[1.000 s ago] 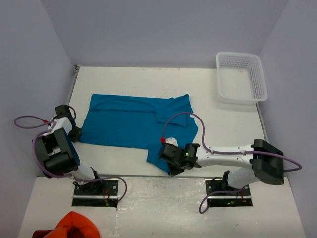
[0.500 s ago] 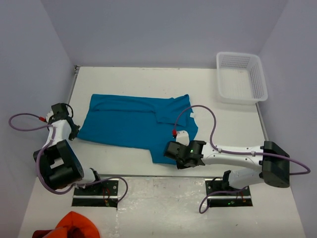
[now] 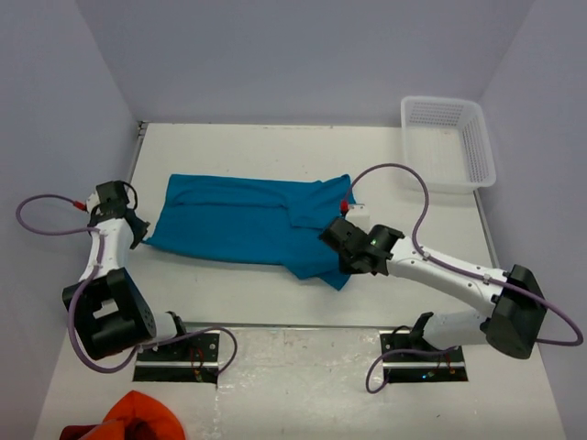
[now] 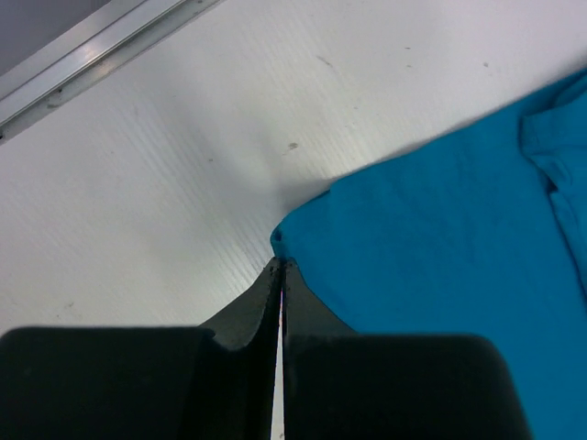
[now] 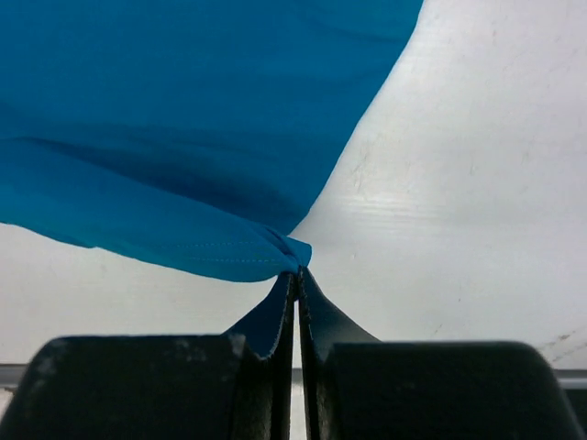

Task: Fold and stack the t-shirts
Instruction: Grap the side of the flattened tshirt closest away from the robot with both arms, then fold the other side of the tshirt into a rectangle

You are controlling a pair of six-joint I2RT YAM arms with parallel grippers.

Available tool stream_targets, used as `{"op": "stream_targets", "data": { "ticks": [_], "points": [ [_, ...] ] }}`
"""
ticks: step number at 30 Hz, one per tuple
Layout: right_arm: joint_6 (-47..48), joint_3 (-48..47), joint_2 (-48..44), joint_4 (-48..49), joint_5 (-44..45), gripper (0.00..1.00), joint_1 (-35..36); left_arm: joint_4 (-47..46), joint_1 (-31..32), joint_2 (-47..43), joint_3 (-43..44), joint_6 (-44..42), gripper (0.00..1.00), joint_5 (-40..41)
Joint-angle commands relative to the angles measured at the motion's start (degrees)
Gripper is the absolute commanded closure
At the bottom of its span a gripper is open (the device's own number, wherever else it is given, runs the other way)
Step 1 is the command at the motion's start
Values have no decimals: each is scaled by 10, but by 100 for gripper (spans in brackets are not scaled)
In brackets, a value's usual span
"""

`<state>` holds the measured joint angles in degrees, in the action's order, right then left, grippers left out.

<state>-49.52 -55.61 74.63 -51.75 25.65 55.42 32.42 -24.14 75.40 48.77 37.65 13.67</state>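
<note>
Your left gripper (image 4: 280,266): jaws pressed together, pinching near-left corner of plain teal-blue cotton t-shirt (image 3: 238,220), likely to lift that end and carry it over. T-shirt lies mid-table on white tabletop (image 3: 275,151), part folded. Its right end is lifted. Your right gripper (image 5: 298,271): jaws clamped on near-right hem corner, raised, apparently to carry fold over. White plastic mesh basket (image 3: 448,183) sits far right, well apart. No brand, label or writing readable.
</note>
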Motion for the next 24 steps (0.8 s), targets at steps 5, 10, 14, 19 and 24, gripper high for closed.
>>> {"op": "stream_targets", "data": {
  "ticks": [5,10,14,19,24],
  "points": [
    [112,-58,39,56,-3,100,-64,-39,79,22,48,-33,100,35],
    [156,-97,74,77,-24,100,-103,-39,97,63,89,-31,100,29],
    [184,-126,96,79,-31,100,-141,-34,100,91,129,-28,100,37],
    [219,-165,119,79,-67,100,-176,-30,100,130,163,-24,100,41],
    [250,-193,157,79,-89,100,-204,-25,108,171,200,-20,100,41]
  ]
}}
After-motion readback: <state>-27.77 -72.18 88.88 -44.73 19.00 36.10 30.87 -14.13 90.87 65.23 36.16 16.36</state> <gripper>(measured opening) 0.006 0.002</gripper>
